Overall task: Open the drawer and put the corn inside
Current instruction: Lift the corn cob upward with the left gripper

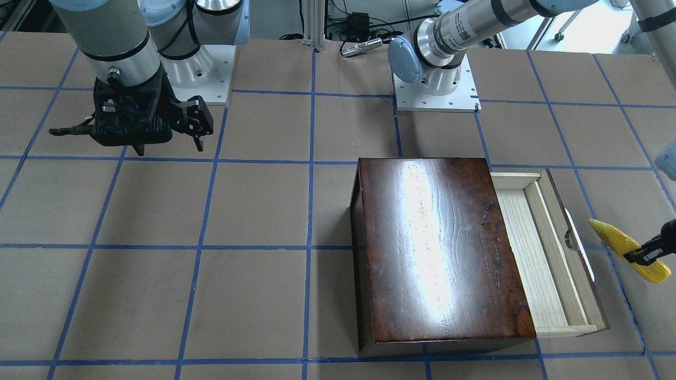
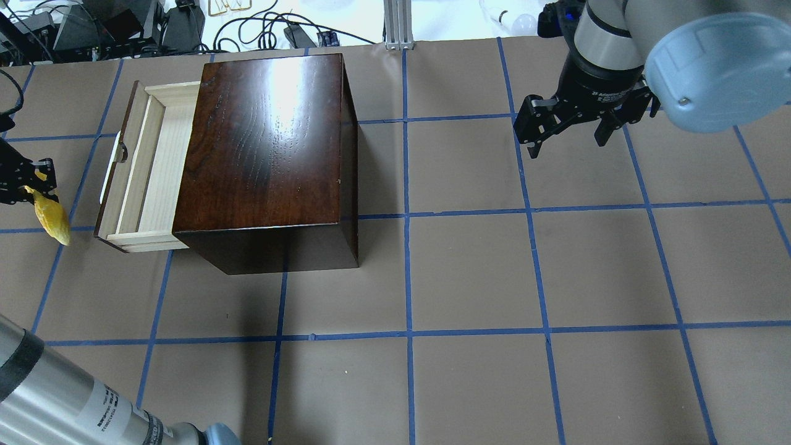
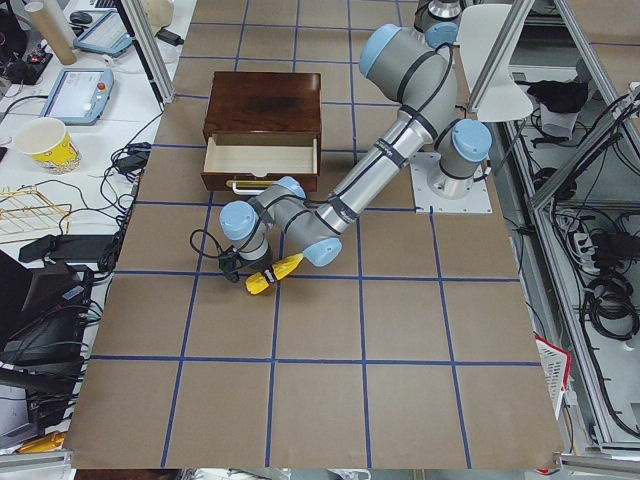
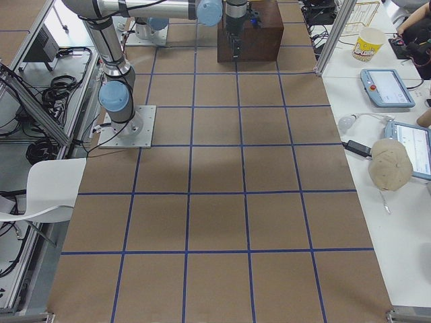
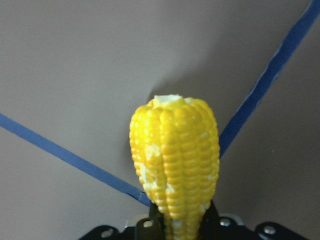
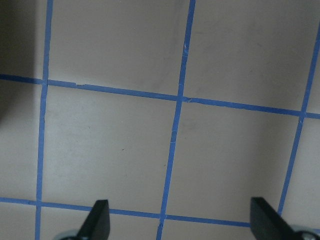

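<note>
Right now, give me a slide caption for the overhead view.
Left jaws clamp the corn beside the pulled-out drawer; right jaws hang open.

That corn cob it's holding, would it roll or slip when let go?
Likely stiff: the corn juts straight from the left gripper without sagging. Round and tapered, it may roll in a curve. Its bumpy kernels probably resist slipping.

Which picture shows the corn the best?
The left wrist view: the corn stands large in its middle, kernels sharp. The front-facing and overhead views show it small at the edge, pinched in the left claw beside the open drawer. The left side view shows it tiny; the right side and right wrist views miss it.
</note>
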{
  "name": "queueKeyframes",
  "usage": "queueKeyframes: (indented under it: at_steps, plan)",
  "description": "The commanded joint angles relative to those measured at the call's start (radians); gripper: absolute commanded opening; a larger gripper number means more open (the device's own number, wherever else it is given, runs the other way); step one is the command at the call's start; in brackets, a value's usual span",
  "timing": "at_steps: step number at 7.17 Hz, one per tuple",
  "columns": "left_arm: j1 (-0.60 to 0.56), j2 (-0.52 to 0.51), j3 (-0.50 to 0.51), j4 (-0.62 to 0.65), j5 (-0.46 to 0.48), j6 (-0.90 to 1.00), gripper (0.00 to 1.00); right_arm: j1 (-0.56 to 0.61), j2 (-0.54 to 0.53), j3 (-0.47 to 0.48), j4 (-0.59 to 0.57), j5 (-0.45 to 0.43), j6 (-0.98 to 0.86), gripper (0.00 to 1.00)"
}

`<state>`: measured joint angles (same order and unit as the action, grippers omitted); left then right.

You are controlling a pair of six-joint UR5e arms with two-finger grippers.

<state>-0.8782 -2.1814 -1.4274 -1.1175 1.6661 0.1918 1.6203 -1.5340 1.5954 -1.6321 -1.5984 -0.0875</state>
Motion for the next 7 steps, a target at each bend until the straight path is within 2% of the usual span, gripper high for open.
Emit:
queueKeyframes:
  at_steps: [1,5,7]
  plan:
    - [-0.043,0.047,0.053,-0.013,0.001,0.036,0.01,-0.002,0.0,0.0,0.0,0.0,0.0,1.0]
    - [-0.157,0.139,0.214,-0.315,0.0,0.04,0.02,0.001,0.0,0.0,0.0,0.0,0.0,1.0]
    - [-0.226,0.181,0.22,-0.34,0.004,0.043,0.03,0.001,0.0,0.0,0.0,0.0,0.0,1.0]
